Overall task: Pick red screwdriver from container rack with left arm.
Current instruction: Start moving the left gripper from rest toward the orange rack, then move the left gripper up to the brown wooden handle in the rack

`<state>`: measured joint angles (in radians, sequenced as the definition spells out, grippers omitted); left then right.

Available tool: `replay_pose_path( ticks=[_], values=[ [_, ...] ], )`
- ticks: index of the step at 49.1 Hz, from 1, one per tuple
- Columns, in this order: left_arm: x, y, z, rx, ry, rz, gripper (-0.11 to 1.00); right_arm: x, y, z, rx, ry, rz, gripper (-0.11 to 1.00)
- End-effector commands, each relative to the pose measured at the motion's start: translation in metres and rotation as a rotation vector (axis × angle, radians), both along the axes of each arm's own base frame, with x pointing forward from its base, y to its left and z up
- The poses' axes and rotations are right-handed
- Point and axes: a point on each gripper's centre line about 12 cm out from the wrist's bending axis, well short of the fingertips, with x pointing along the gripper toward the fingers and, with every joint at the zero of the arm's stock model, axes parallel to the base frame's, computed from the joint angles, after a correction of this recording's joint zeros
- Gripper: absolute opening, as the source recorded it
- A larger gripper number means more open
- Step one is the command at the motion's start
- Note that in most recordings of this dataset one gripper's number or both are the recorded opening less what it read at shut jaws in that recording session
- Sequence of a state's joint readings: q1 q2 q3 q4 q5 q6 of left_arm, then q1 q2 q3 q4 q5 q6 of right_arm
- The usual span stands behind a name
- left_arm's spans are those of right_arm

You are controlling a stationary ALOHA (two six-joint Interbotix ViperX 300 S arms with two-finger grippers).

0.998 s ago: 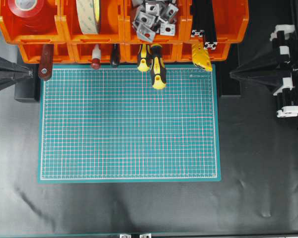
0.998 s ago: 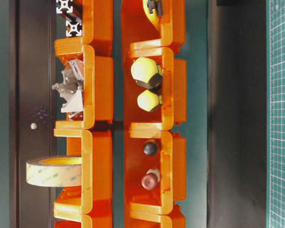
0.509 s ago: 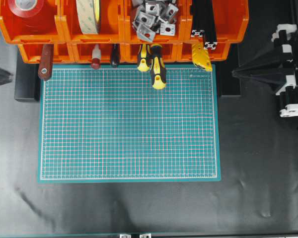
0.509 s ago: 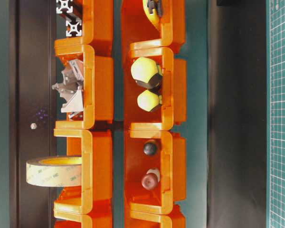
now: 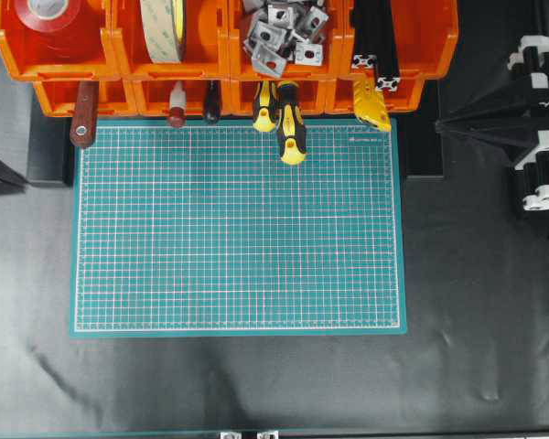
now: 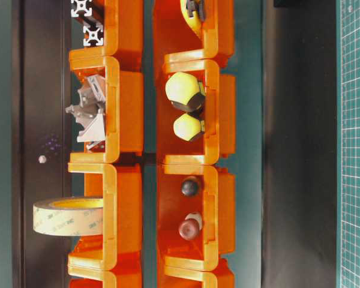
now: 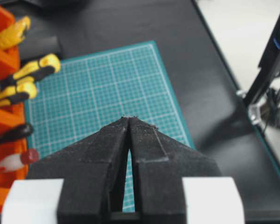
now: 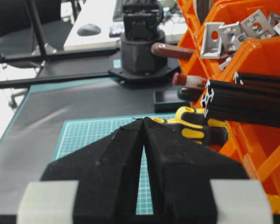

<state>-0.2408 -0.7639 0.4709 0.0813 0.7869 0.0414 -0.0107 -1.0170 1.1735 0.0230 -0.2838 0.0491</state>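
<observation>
A black tabletop (image 5: 256,384) carries a green gridded cutting mat (image 5: 238,229); pale floor (image 7: 242,28) lies beyond.

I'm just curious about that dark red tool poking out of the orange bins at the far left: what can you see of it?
It is a slim, dark red-brown tool. Its rounded handle end, which has a small silvery hole, sticks out of the leftmost lower bin of the container rack and overhangs the green mat's corner. Its other end is hidden inside the bin. No fingers touch it.

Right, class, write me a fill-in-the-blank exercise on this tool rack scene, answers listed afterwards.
1. The red screwdriver sticks out of the ____ row of the container rack.
2. The cutting mat is ____ in colour.
3. The left gripper has its jaws ____.
4. The yellow-and-black screwdrivers number ____.

Missing words: lower; green; shut; two
</observation>
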Motion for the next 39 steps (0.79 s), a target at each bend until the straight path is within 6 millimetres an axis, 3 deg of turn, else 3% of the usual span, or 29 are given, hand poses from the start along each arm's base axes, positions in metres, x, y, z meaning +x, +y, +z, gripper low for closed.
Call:
replay_pose_path(
  ticks=[1,7,17,25,30,39],
  values=[
    [0.012,-0.012,-0.004,0.075,0.103,-0.057,0.0,0.001,0.0,0.017,0.004,-0.048,-0.002,0.0],
    [0.023,-0.027,-0.02,0.149,0.313,-0.104,0.0,-0.001,-0.001,0.017,0.004,-0.038,-0.005,0.0],
    [0.042,-0.041,-0.04,0.293,0.461,-0.1,0.0,0.0,-0.001,0.015,0.018,-0.023,-0.004,0.0],
    [0.054,-0.041,-0.046,0.629,0.455,0.14,0.0,0.001,-0.001,0.013,0.02,-0.014,-0.005,0.0],
    [0.051,-0.04,-0.052,0.716,0.383,0.335,0.0,0.001,-0.001,0.013,0.02,-0.009,-0.004,0.0],
    [0.036,-0.036,-0.103,0.704,0.4,0.426,0.0,0.001,-0.001,0.012,0.02,-0.003,-0.004,0.0]
  ],
)
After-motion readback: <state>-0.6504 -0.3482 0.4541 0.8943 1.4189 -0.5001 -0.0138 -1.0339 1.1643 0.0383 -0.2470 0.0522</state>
